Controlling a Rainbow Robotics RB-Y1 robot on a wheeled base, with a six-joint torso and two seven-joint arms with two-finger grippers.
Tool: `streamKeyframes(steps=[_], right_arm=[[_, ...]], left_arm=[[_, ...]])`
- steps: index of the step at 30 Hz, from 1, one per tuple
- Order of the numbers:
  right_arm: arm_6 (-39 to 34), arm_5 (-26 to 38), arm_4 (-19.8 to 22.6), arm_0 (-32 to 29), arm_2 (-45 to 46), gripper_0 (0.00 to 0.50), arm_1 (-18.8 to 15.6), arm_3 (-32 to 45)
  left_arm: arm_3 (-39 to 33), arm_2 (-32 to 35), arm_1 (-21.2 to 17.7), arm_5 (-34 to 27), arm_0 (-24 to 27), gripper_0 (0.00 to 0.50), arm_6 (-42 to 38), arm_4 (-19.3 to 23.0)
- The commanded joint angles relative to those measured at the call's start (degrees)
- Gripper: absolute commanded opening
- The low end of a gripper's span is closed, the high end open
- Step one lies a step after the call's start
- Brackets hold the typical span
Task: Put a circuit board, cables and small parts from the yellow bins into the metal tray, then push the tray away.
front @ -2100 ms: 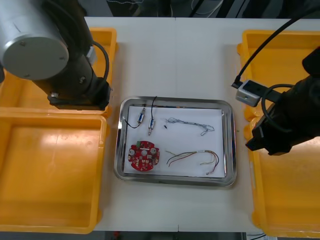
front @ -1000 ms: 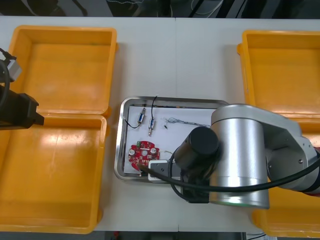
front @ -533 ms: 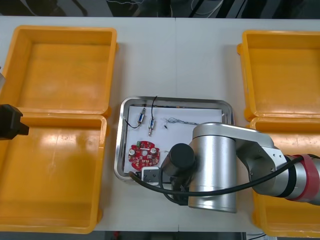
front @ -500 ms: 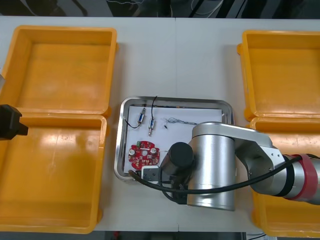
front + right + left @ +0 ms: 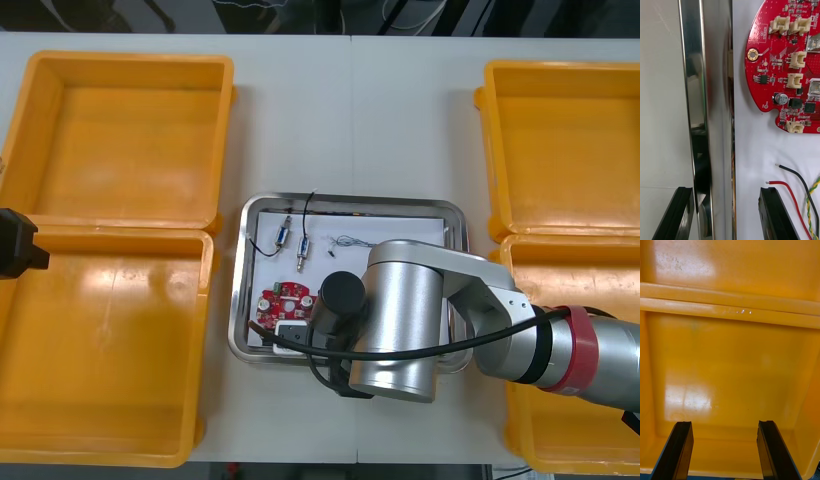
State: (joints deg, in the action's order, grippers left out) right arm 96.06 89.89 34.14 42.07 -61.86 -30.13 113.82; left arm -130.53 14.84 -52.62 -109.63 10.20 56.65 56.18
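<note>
Here, right tool (image 5: pixel 727 197), released, astride the metal tray (image 5: pixel 696 93) rim, circuit board (image 5: pixel 790 56) seemingly just beyond.

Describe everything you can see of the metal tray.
The metal tray is shiny steel with rounded corners, a raised rim and a white inside. It lies flat on the table between the yellow bins, holding a red circuit board, cables and small metal parts. The right arm covers its near right part; the right gripper, fingers open, straddles its near rim.
</note>
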Motion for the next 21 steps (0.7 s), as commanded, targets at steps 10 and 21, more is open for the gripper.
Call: streamKeyframes(steps=[10, 21], right_arm=[[-0.5, 2.0, -0.8, -3.0, -0.5, 0.5, -1.6, 6.3], [0.0, 2.1, -6.7, -6.8, -0.5, 0.5, -0.2, 6.3]], left_arm=[[-1.6, 1.9, -1.2, -0.4, -0.9, 0.5, 5.2, -0.5], [-1.6, 1.9, -1.2, -0.4, -0.9, 0.5, 5.2, -0.5]])
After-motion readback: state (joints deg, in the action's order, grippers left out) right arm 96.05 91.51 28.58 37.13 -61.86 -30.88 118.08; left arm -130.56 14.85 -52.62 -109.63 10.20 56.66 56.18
